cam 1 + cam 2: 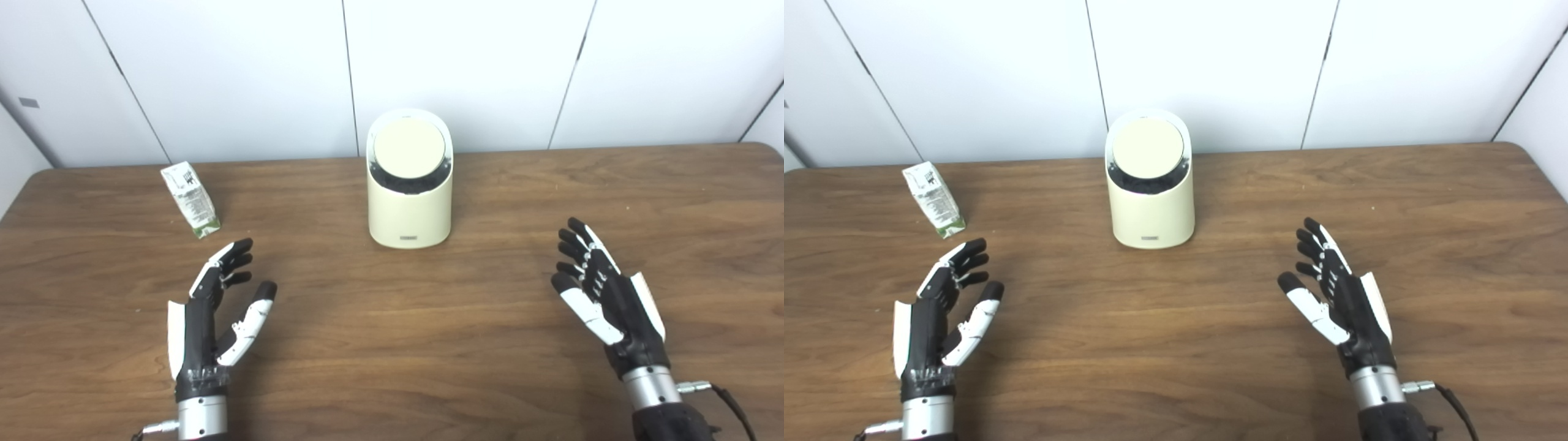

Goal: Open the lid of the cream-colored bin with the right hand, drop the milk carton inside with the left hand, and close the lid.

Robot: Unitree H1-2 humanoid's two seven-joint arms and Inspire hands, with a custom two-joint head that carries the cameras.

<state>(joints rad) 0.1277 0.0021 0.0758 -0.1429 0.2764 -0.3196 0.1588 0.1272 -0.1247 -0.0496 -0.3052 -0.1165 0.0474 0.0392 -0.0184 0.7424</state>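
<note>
A cream-colored bin (410, 208) stands at the back middle of the wooden table (392, 343). Its round lid (409, 148) is tilted toward me, with a dark gap along its lower edge. A white and green milk carton (190, 198) stands at the back left, leaning slightly. My left hand (214, 312) is open and empty near the front left, just in front of the carton and apart from it. My right hand (603, 300) is open and empty at the front right, well to the right of the bin.
White wall panels (245, 73) rise behind the table's far edge. The table's rounded far corners show at left and right.
</note>
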